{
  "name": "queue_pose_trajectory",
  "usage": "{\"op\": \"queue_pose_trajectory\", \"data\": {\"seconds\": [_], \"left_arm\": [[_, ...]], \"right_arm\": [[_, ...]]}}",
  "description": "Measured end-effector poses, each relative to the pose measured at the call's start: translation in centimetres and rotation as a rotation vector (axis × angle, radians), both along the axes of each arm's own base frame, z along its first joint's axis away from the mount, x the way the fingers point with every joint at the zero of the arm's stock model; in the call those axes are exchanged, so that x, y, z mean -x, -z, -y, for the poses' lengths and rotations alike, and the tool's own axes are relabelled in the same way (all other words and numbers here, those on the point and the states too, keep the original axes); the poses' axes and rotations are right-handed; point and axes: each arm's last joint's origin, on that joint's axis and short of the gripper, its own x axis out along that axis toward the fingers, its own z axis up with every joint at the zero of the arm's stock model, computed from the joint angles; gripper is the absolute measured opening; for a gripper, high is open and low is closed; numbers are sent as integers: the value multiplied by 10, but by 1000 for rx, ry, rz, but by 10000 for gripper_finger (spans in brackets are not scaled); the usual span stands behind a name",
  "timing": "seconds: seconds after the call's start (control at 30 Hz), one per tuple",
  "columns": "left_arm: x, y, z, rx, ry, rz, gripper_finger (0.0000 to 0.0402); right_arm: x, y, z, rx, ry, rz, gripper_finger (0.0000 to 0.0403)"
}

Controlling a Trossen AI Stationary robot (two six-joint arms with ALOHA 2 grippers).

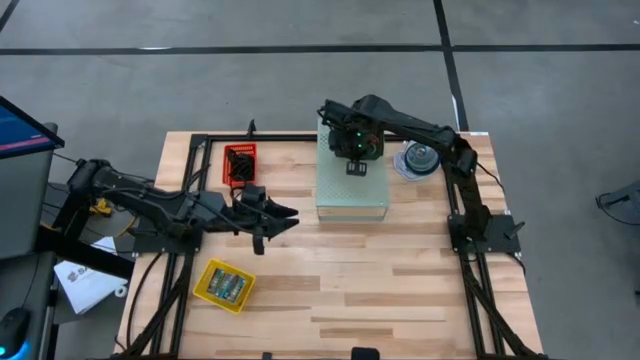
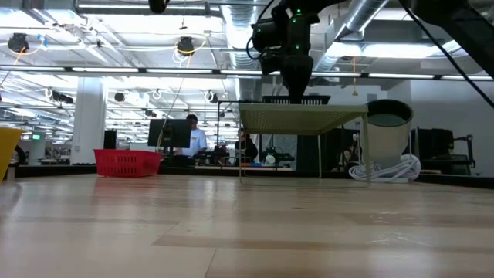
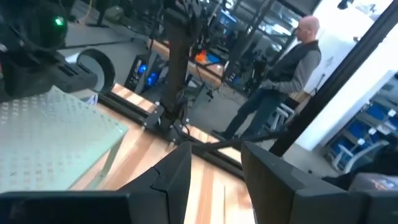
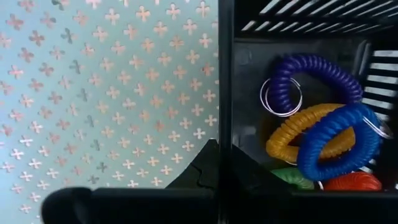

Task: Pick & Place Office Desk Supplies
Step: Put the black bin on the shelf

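We find the right gripper (image 1: 356, 166) above the pale green perforated box (image 1: 352, 190), fingers pressed together, the thin wall of a black slatted bin between them. Its wrist view looks down on the black slatted bin (image 4: 298, 25) at the box's edge, holding coiled elastic loops: purple (image 4: 314, 71), orange (image 4: 292, 134), blue (image 4: 339, 140), with green (image 4: 292, 178) beneath. The left gripper (image 1: 268, 222) hovers over bare table (image 1: 400, 290), fingers partly apart, empty. Near it: a red basket (image 1: 240, 163) and a yellow tray (image 1: 224, 285). A clear disc spindle (image 1: 421, 158) stands beside the box.
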Motion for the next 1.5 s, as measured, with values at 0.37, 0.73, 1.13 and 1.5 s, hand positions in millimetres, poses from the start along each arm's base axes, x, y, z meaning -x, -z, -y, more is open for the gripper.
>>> {"op": "queue_pose_trajectory", "data": {"seconds": [0.37,0.73,1.13,1.5], "left_arm": [[4,-5,-3,-24,21,15,136],[5,-5,-3,-23,21,19,136],[5,-5,-3,-22,21,19,136],[4,-5,-3,-22,16,19,136]], "right_arm": [[5,-3,16,43,7,9,0],[8,-21,19,94,-65,24,0],[15,-22,37,84,5,68,0],[4,-15,29,84,-63,66,0]]}}
